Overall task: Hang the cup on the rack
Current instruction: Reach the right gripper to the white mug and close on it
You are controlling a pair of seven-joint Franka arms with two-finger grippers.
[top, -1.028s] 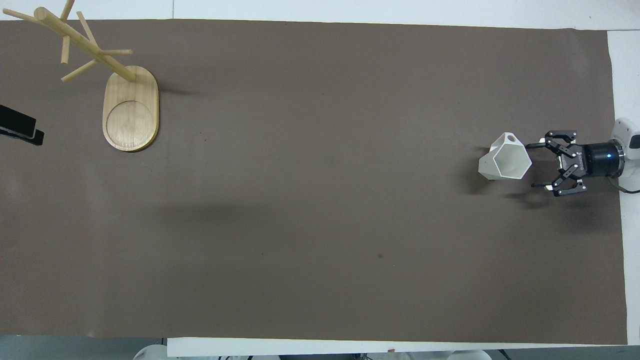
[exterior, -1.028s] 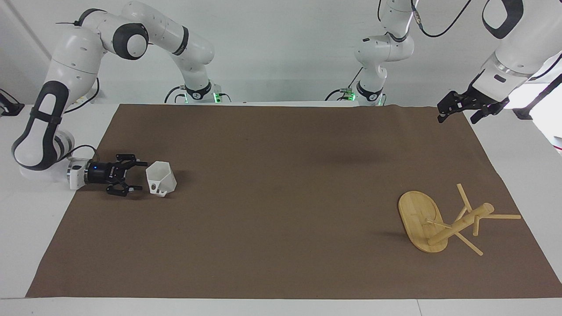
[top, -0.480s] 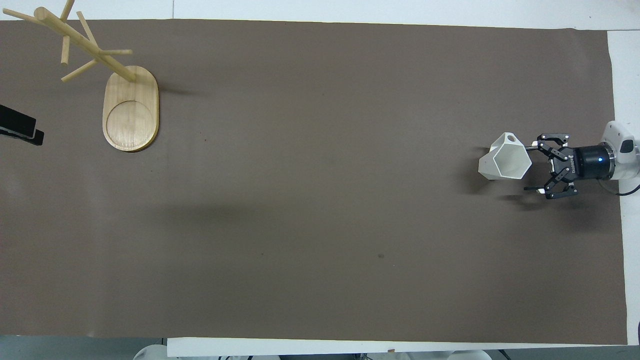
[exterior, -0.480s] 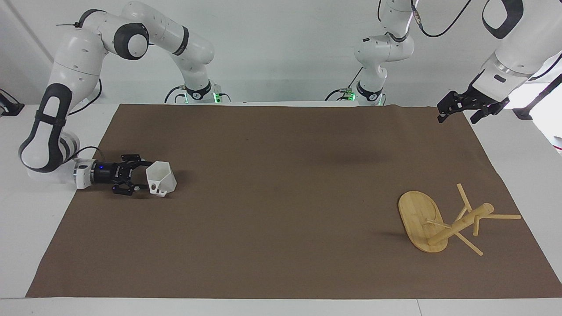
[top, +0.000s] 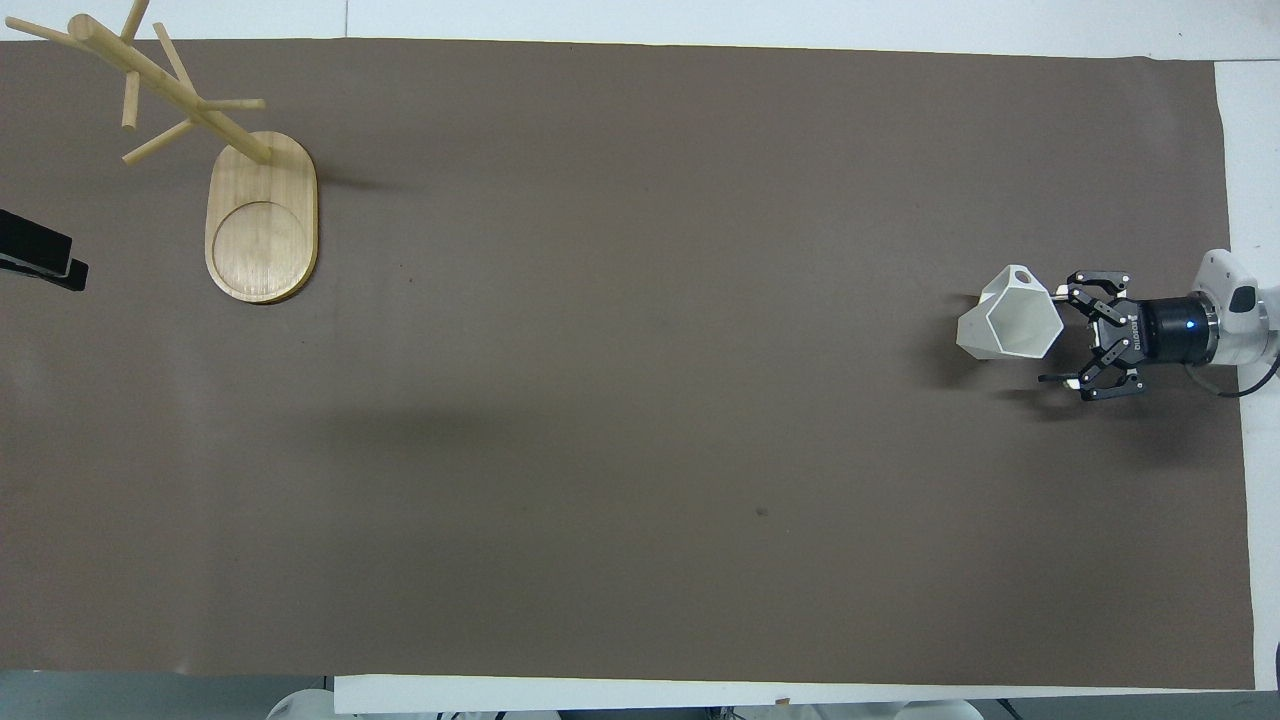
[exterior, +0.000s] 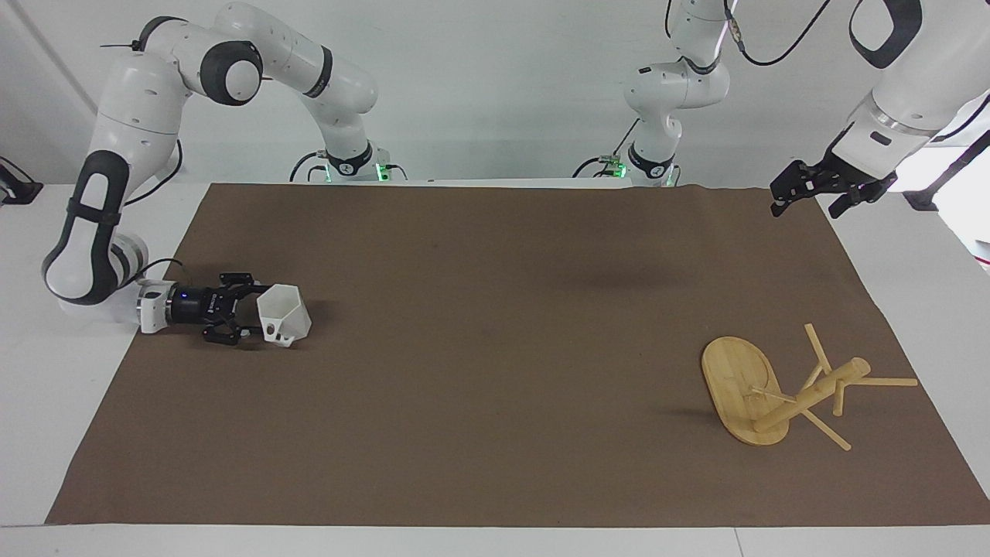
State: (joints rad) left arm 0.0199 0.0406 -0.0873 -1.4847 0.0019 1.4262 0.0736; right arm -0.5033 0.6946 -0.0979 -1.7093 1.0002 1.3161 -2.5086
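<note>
Lying low over the brown mat at the right arm's end of the table, the right gripper points sideways at the white faceted cup, fingers spread wide w/ nothing held. One fingertip sits right at the cup's rim edge by the handle; can't tell from either view if it actually touches. The other fingertip is clear of the cup, on the side nearer the robots. Cup rests on the mat tilted, hex opening facing up and toward the gripper, holed handle on the side farther from the robots. Bamboo mug rack stands upright at the left arm's end of the mat, well apart from the cup, oval base flat, post w/ thin pegs sticking out, no cup on any peg. Left gripper hangs in the air over the mat at that same end, about midway between its near and far sides, fingers apart, empty, arm waiting; in the overhead view only a dark bit of it shows at the frame edge.
</note>
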